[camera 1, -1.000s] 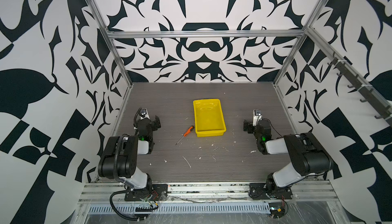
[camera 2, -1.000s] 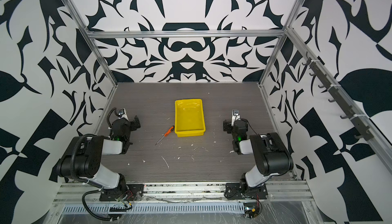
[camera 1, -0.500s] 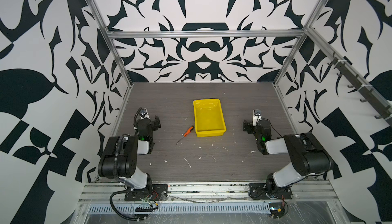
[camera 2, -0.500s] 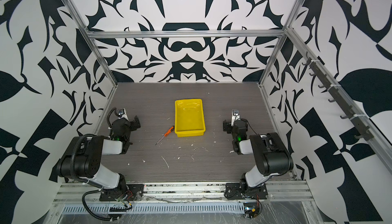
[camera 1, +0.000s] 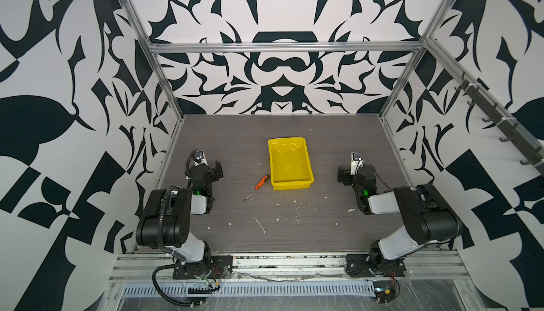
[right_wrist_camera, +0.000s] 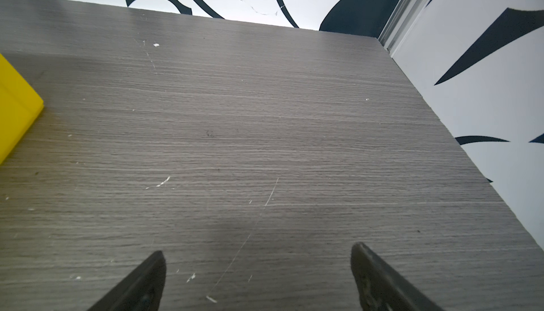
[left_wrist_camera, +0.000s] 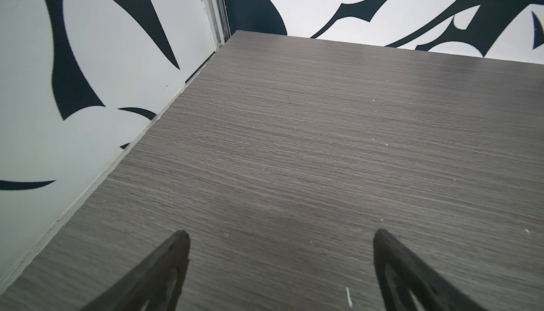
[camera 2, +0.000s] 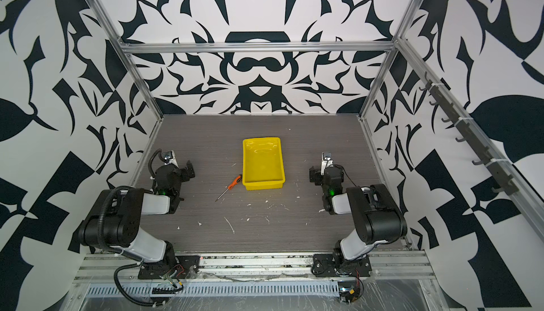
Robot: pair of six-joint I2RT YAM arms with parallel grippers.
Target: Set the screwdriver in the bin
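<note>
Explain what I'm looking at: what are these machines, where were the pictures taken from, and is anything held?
Two robot arms are bolted at the near edge of the table, each ending in a two-fingered gripper. Two pictures look down from overhead, nearly identical; two come from cameras on the arms' wrists. An orange-handled screwdriver lies on the table just outside a yellow bin, which is empty. The left gripper and right gripper are both open, holding nothing, over bare table. Small white flecks dot the surface.
</note>
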